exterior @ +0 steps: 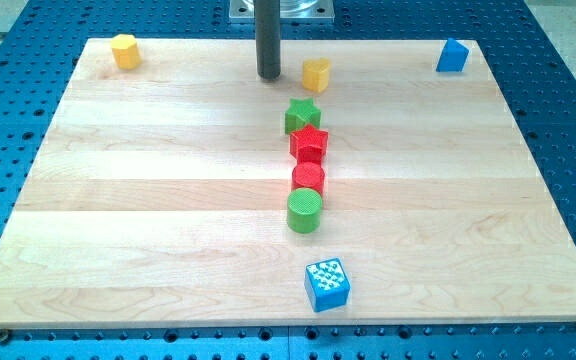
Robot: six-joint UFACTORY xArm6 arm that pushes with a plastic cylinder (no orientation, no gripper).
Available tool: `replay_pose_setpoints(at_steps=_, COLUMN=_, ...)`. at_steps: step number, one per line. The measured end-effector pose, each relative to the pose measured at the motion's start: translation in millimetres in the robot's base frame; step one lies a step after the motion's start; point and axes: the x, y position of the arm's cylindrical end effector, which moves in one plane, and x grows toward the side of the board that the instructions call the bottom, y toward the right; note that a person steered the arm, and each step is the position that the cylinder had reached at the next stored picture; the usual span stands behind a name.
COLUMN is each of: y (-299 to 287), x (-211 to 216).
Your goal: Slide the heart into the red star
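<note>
Yellow heart [316,74] sits glossy at the view's top of the wooden board [148,200], my tip [269,77] just beside its left, holding nothing. Below, apart, the faceted red star [309,144] touches the green star [302,116].

My tip [269,76] is showing dark grey against the pale wooden board [148,200]. Just beside the red star [309,143] a green star [302,116], a red cylinder [308,179] and a green cylinder [304,211] are showing. The blue cube [327,284] is wearing a white checker pattern. The heart [316,74] is glowing yellow.
</note>
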Motion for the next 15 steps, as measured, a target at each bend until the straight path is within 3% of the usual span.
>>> replay_pose_setpoints(at_steps=3, y=25.4, x=-3.8)
replay_pose_setpoints(at_steps=11, y=26.9, x=5.3)
replay_pose_setpoints(at_steps=13, y=79.4, x=-6.6)
replay_pose_setpoints(at_steps=15, y=67.6, x=-6.6)
